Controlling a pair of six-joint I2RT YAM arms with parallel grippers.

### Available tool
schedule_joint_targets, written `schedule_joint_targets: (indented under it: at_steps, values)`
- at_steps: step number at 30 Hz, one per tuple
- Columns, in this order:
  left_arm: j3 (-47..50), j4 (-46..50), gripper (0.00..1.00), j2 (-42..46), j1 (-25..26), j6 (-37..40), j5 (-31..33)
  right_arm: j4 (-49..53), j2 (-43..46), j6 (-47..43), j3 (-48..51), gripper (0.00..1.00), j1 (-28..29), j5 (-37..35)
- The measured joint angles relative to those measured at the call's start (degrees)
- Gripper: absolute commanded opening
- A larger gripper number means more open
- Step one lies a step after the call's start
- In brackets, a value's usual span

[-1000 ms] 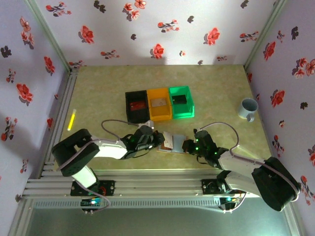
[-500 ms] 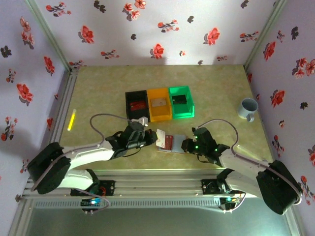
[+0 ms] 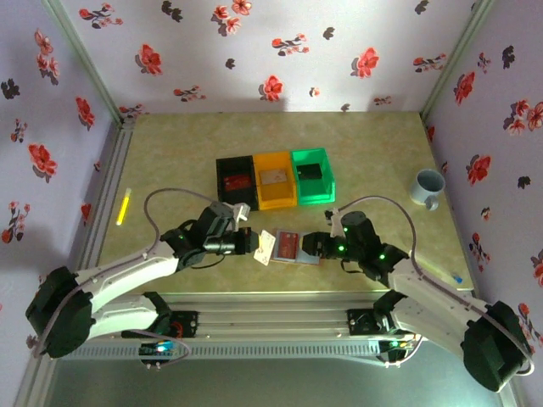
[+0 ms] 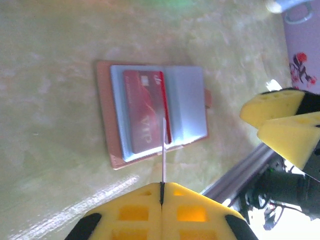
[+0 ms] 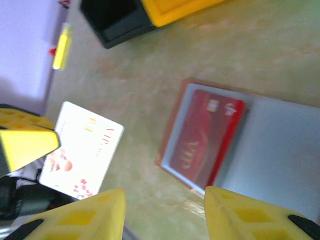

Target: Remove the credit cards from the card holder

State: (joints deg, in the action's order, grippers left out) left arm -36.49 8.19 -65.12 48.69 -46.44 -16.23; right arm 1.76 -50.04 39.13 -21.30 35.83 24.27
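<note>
Card holder (image 3: 302, 252) lies open flat on table (image 3: 170, 161), in front of bins (image 3: 276, 180); red card (image 4: 145, 112) sits in its left half; left gripper (image 4: 161, 187) pinches white card (image 5: 82, 150) just beside holder; right gripper (image 5: 160, 210) fingers spread, holding nothing, over holder's right end.

The card holder (image 4: 187, 100) lies flat on the counter (image 3: 170, 161) near its front edge, between the left pincer (image 4: 161, 192) and the right pincer (image 3: 317, 247). One card (image 4: 142, 112) lies in its left half. A second card (image 5: 82, 150), pinched in the left pincer, is just left of the holder; a row of three bins (image 3: 273, 180) stands behind, and a mug (image 3: 427, 186) well apart to the right.
</note>
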Motion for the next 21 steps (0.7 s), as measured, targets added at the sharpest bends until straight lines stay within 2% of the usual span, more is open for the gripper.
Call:
schedule_joint_targets:
  at_steps: [10,21]
  values:
    - [-2.05,2.32,0.0,-0.81,0.0,5.29,-10.69,-10.36,0.94,0.09,5.55,0.47,2.54,7.69]
    - [-1.97,-3.34,0.0,-1.14,0.0,3.69,-12.61,-21.9,1.84,2.86,10.45,0.48,8.98,6.69]
